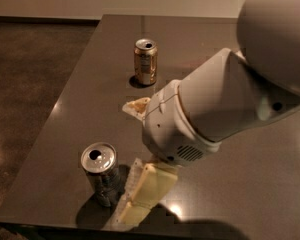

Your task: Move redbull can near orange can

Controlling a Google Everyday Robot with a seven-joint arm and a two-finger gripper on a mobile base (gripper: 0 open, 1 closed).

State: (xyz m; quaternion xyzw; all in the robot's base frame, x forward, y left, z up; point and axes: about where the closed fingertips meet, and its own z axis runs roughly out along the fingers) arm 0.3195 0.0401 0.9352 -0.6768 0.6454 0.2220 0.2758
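Note:
The redbull can [102,175], slim and silver-grey with a shiny top, stands upright near the table's front left edge. The orange can [145,61], orange-bronze with a silver top, stands upright farther back on the table. My gripper [131,159] is open, just right of the redbull can. One cream finger [140,193] lies close beside the can's right side. The other finger [136,106] points left, between the two cans. The can is not between the fingers.
The dark table [80,99] has its left edge running diagonally and its front edge just below the redbull can. A brown floor [25,74] lies to the left. My large white arm [240,94] covers the table's right half.

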